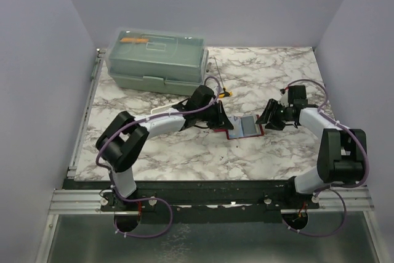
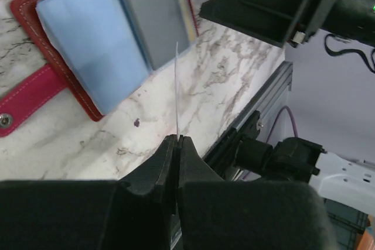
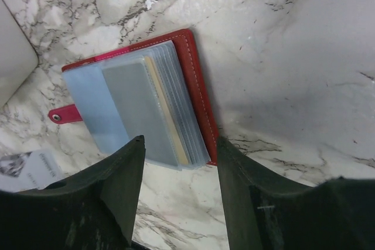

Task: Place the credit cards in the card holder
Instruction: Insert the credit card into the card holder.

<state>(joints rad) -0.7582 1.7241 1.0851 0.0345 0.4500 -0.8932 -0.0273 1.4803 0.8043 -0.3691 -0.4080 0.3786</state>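
- Robotics lab bench for sure, a boxed-in test cell, not somebody's home or kitchen
- My left arm (image 1: pixel 154 124) and right arm (image 1: pixel 315 119) are bolted side by side on a black bar (image 1: pixel 209 190) at the near edge of the table
- That bar sits on an aluminium extrusion frame (image 1: pixel 74 200), proper rig hardware
- Plain lilac walls (image 1: pixel 203 4) close the table in at the left, back and right
- The tabletop (image 1: pixel 277 72) is a marble-look sheet with a metal rail (image 1: pixel 83 121) running down its left edge
- Purple cables (image 2: pixel 285 120) loop off the arms out in the open
- A green plastic storage case (image 1: pixel 157 60) is parked in the back left corner, toolbox style
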